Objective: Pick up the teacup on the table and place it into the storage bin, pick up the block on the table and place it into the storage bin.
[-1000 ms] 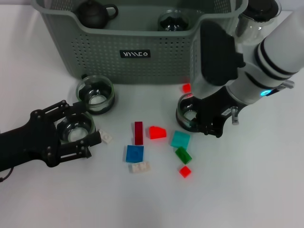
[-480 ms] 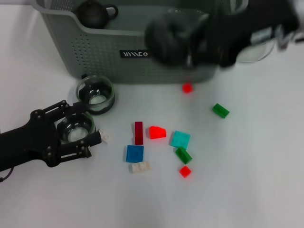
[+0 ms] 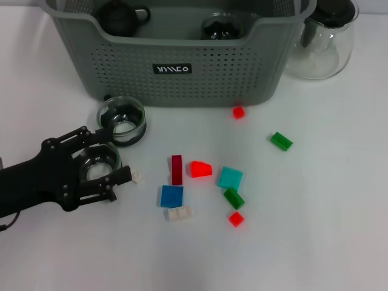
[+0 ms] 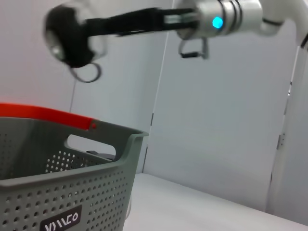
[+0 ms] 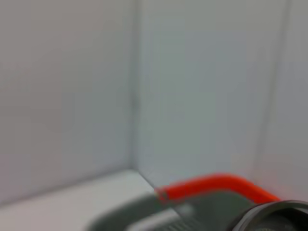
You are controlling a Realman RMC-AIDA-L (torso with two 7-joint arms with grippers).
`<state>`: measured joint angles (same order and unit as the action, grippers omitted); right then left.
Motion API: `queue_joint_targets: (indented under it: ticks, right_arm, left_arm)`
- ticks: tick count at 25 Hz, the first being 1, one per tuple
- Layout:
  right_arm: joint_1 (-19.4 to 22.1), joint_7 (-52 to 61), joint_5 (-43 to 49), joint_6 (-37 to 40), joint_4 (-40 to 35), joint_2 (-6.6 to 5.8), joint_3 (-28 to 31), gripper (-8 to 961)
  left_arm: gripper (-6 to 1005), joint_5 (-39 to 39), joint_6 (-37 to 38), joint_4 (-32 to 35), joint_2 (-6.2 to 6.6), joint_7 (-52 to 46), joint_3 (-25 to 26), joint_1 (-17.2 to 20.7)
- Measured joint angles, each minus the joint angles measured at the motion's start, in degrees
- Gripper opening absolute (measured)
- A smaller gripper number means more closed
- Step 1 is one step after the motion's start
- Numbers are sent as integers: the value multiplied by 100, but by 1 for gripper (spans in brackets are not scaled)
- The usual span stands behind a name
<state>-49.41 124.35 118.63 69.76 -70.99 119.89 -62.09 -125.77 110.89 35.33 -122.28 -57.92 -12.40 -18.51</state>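
My left gripper (image 3: pixel 114 159) lies low at the left of the table, shut on a glass teacup (image 3: pixel 99 165) with one finger on each side. A second glass teacup (image 3: pixel 122 121) stands just beyond it, in front of the grey-green storage bin (image 3: pixel 200 73). Several blocks lie in the middle of the table, among them a red one (image 3: pixel 200 168), a blue one (image 3: pixel 172 196) and a teal one (image 3: pixel 230 177). My right gripper (image 4: pixel 72 38) is out of the head view. It hangs high above the bin (image 4: pixel 72 202), blurred, shut on a glassy teacup.
The bin holds a dark teapot (image 3: pixel 121 17) and a glass cup (image 3: pixel 221 27). A clear glass pitcher (image 3: pixel 324 39) with a dark lid stands at the bin's right. A small red block (image 3: pixel 238 111) and a green block (image 3: pixel 281 140) lie apart at the right.
My right arm lifted the teacup from the right of the blocks, swung over the bin and left the head view. The left gripper and its cup stayed in place.
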Motion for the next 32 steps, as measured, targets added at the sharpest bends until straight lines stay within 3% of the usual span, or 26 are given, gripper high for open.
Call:
queue_joint_targets:
  ticks: [4,7,11,13,18,32]
  right_arm:
    - [-920,1778,2041,-612,437,31,-715,55]
    - [-1726,2695,3310,-748,1427,29,-1027,56]
    - [-2546,2917,3920,-1189,3003,30,-1007,56]
    - [-2725,2912,3941,-1380,3455,24,-1014,56]
    - [-2838,2835,3949,-1589,3985,28,-1072,55]
    - [-2703,2747,4042,-1662,4278,22,-1142,58]
  left_arm:
    - [841,12,-9,-1,-20,-15,2,-11]
    - [841,21,-14,-6,-24,-17,2,-12]
    - [842,24,-16,-44,-24,-11,0,-12]
    - [842,26,-16,-61,-24,1,1,1]
    - [842,27,-16,-61,-24,5,7,21]
    - [842,26,-16,-62,-24,2,10,3]
